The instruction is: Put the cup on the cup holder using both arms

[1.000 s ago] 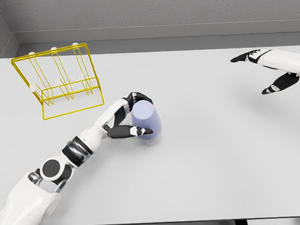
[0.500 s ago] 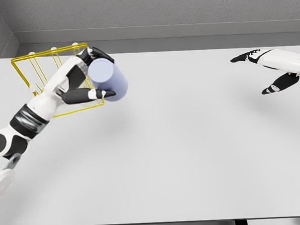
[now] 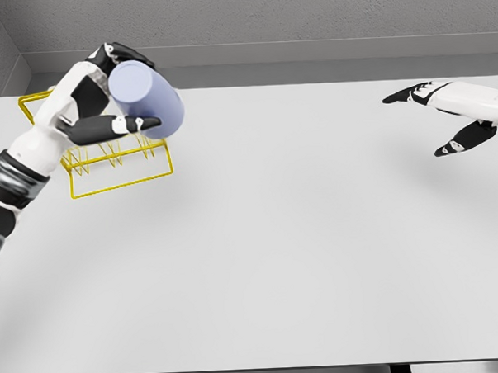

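A pale lavender cup (image 3: 146, 98) is held up in the air, tilted with its closed end toward me. My left hand (image 3: 112, 89) is shut on it, fingers over its top and thumb under it. Behind and below it stands the yellow wire cup holder (image 3: 120, 169) at the table's far left; the hand and cup hide most of its upper pegs. My right hand (image 3: 444, 116) hovers open at the far right, holding nothing.
The white table (image 3: 301, 234) spans the view, with a grey wall behind its far edge. The yellow rack sits close to the table's left edge.
My left hand has lifted the cup from the table's middle, carried it left and up, and now holds it above the yellow rack. The right hand has not moved.
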`<action>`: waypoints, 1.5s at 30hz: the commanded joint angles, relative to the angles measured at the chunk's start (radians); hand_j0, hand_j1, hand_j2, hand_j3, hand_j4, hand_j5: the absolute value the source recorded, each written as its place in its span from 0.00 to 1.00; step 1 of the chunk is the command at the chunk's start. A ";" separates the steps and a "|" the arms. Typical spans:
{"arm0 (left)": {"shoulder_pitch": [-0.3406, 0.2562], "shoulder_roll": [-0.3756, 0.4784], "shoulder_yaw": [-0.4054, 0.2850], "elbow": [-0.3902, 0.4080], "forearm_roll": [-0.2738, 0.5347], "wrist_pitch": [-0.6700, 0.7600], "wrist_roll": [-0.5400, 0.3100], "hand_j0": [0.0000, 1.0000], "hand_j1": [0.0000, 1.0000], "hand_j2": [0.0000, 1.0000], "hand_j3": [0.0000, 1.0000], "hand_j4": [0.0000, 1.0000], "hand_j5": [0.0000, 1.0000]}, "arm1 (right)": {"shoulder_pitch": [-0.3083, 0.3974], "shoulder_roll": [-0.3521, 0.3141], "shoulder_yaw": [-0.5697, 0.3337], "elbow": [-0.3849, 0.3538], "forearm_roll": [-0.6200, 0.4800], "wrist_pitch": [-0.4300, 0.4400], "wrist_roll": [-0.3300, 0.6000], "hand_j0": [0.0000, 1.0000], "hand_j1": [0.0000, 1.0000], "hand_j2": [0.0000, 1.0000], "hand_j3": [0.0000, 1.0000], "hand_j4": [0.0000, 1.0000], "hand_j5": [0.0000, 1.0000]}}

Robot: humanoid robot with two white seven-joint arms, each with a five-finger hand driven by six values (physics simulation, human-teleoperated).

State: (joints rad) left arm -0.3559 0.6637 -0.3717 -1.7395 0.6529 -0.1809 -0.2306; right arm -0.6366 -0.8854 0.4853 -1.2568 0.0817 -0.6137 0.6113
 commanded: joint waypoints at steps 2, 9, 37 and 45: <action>-0.014 -0.001 0.007 0.021 0.004 0.003 0.001 0.25 0.25 0.25 0.25 0.25 0.25 | 0.000 -0.001 -0.001 0.000 -0.007 0.003 0.000 1.00 1.00 1.00 1.00 1.00 1.00; -0.034 0.001 0.013 0.084 0.004 0.003 0.001 0.25 0.25 0.25 0.25 0.25 0.25 | 0.000 -0.004 -0.001 0.000 -0.007 0.003 0.000 1.00 1.00 1.00 1.00 1.00 1.00; -0.041 -0.009 0.033 0.210 -0.012 0.001 -0.024 0.25 0.25 0.25 0.25 0.25 0.25 | 0.000 -0.001 0.003 -0.001 -0.007 0.003 0.000 1.00 1.00 1.00 1.00 1.00 1.00; -0.038 -0.013 0.033 0.193 -0.012 0.000 -0.027 0.25 0.25 0.25 0.25 0.25 0.25 | 0.000 0.000 0.003 -0.004 -0.007 0.003 0.000 1.00 1.00 1.00 1.00 1.00 1.00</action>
State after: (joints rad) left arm -0.3912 0.6500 -0.3394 -1.5392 0.6363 -0.1812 -0.2577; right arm -0.6366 -0.8841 0.4887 -1.2601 0.0821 -0.6137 0.6113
